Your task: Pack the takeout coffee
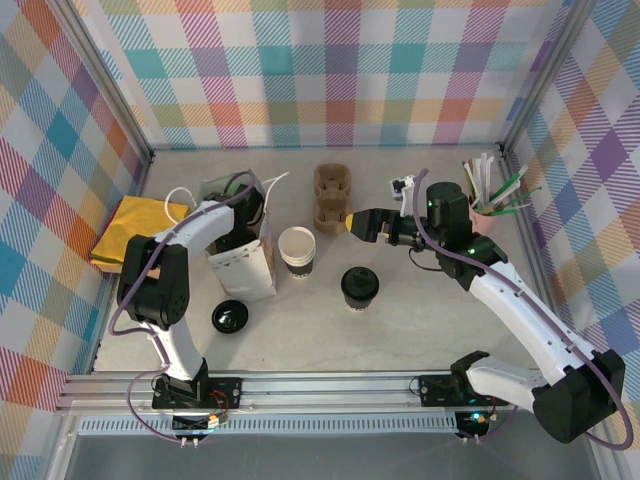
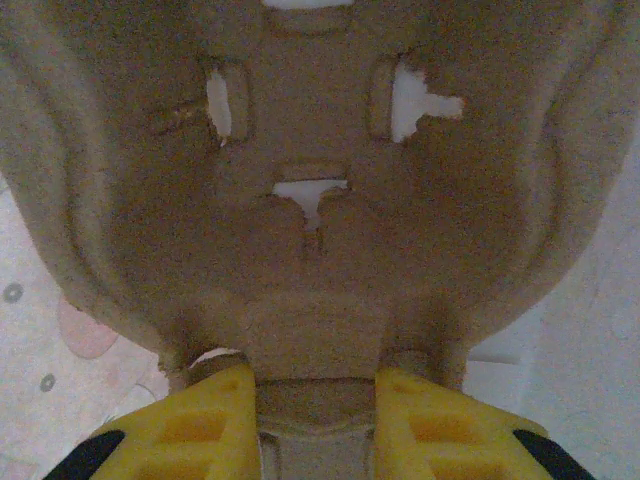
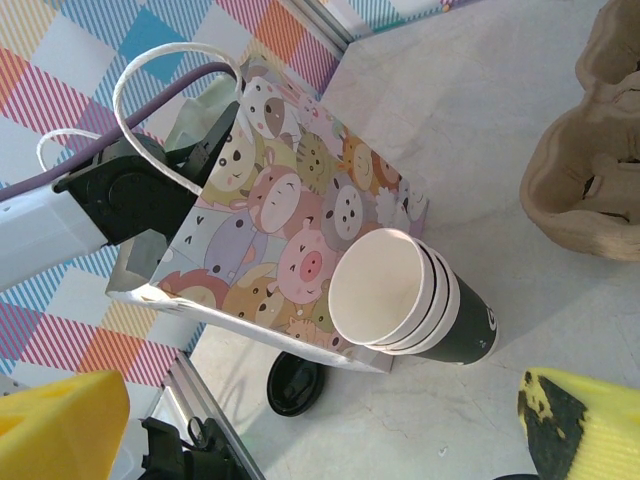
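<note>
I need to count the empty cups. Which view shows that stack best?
Right wrist: it catches the cup stack from the side, close, with the nested rims told apart. Top external looks down on it, small, beside the bag.

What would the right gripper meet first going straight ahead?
Probably the stack of open white cups, centred ahead of the right gripper, jaws open; the cardboard carrier could graze one side first.

bright, even light with soft shadows from above; dim, grainy, blurred close-up in the left wrist view
</note>
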You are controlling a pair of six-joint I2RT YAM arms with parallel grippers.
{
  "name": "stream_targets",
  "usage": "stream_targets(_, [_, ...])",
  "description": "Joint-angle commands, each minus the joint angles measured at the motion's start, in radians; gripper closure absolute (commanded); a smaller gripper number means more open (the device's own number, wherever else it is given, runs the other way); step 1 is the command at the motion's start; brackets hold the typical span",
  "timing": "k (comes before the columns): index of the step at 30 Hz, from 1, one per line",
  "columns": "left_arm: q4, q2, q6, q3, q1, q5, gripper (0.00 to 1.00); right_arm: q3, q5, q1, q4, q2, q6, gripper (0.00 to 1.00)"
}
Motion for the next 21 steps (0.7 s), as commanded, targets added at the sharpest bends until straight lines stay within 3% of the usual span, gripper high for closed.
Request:
stream_targets(1, [0.018, 0.023, -0.004, -0.03, 0.013, 0.005, 0.73, -0.001, 0.008, 0.005, -0.005, -0.014, -0.018, 0.01])
stream_targets(21, [0.063, 0.064, 0.005, -0.069, 0.013, -0.016, 0.72, 0.003, 0.007, 0.005, -0.007, -0.007, -0.022, 0.01])
